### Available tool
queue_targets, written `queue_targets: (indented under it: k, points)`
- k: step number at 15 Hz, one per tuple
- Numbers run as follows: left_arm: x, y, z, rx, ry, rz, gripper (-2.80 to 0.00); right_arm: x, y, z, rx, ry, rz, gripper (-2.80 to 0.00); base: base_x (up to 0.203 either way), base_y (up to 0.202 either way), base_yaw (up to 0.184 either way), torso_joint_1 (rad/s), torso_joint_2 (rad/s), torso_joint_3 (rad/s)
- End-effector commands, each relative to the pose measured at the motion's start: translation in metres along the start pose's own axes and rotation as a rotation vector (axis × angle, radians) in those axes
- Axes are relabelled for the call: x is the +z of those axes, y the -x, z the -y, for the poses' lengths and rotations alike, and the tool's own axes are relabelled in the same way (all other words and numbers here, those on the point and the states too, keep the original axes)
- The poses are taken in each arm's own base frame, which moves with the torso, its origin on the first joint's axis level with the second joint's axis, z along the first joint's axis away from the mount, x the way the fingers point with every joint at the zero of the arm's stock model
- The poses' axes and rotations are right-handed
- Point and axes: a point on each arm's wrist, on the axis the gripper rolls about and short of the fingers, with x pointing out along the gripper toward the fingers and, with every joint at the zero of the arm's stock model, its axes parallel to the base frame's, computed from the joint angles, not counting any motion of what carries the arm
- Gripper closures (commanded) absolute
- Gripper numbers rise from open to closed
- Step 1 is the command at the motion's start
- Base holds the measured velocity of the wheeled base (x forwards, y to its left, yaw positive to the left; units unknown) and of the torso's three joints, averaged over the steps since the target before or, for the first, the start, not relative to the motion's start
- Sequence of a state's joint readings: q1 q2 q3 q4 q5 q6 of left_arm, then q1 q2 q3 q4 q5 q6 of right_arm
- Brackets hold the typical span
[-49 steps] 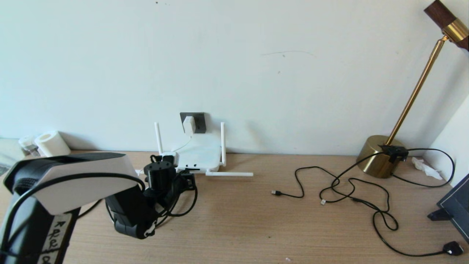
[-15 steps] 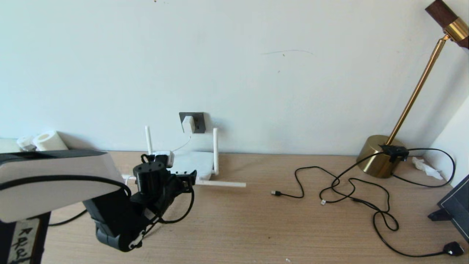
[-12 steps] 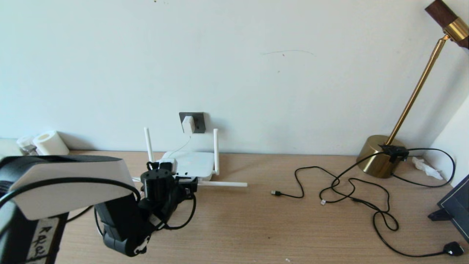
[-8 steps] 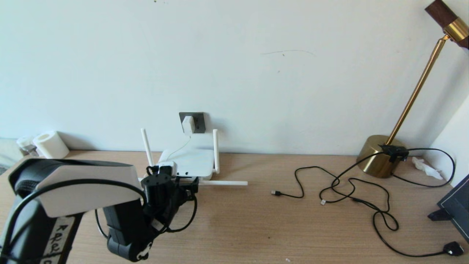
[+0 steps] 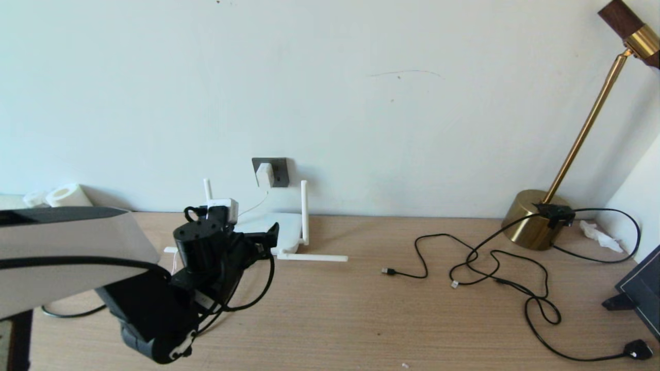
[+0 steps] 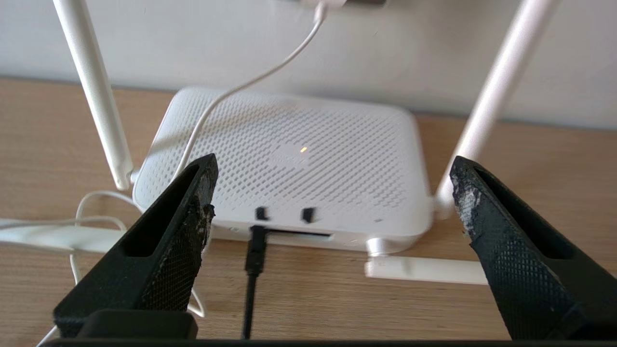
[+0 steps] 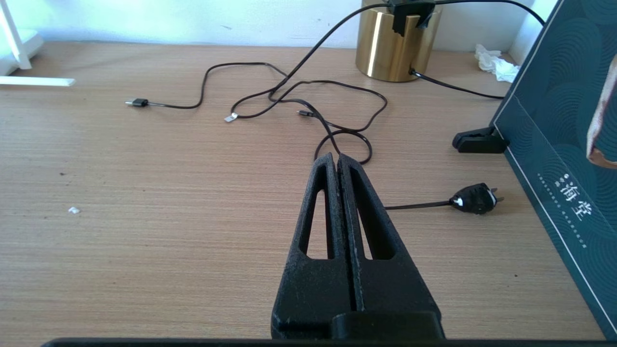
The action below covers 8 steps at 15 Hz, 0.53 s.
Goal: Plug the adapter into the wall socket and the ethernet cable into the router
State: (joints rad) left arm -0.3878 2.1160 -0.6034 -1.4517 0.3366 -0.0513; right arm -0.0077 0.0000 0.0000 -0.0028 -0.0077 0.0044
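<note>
The white adapter (image 5: 265, 175) sits in the dark grey wall socket (image 5: 278, 171), and its thin white cord hangs down to the router (image 5: 270, 225) (image 6: 289, 159). The black plug of the ethernet cable (image 6: 255, 250) is seated in a port on the router's front edge, and the cable runs back over the table under my wrist. My left gripper (image 5: 260, 241) (image 6: 335, 166) hovers just in front of the router, open wide, with nothing between its fingers. My right gripper (image 7: 336, 159) is shut and empty, low over bare table at the right.
Two router antennas lie flat on the table. Thin black cables (image 5: 495, 268) sprawl from the brass lamp base (image 5: 533, 219) to a black plug (image 5: 638, 349). A dark teal board (image 5: 642, 288) stands at the right edge, and a tissue roll (image 5: 64, 195) at the far left.
My left gripper has opened wider and lifted back a little from the router's front. The ethernet plug stays in the port. The right arm has not moved.
</note>
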Motion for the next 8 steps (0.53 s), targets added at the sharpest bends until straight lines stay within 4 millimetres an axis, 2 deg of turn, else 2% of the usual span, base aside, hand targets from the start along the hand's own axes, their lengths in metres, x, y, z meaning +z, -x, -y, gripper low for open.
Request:
queue_targets:
  k: [1,4,6,8]
  points:
    - [0.024,0.014,0.001,-0.013,0.022,0.063,-2.80,0.000,0.000,0.000,0.000,-0.002,-0.001,0.00,0.000,0.000,0.000,0.000,0.00,0.000]
    - [0.061,0.047,0.004,-0.039,0.012,0.130,-2.80,0.000,0.000,0.000,0.000,-0.002,-0.001,0.00,0.000,0.000,0.000,0.000,0.00,0.000]
    - [0.097,0.076,0.001,-0.042,0.012,0.186,-2.80,0.000,0.000,0.000,0.000,0.000,-0.001,0.00,0.000,0.000,0.000,0.000,0.00,0.000]
    - [0.134,0.114,-0.010,-0.035,0.012,0.213,-2.80,0.000,0.000,0.000,0.000,0.000,-0.001,0.00,0.000,0.000,0.000,0.000,0.00,0.000]
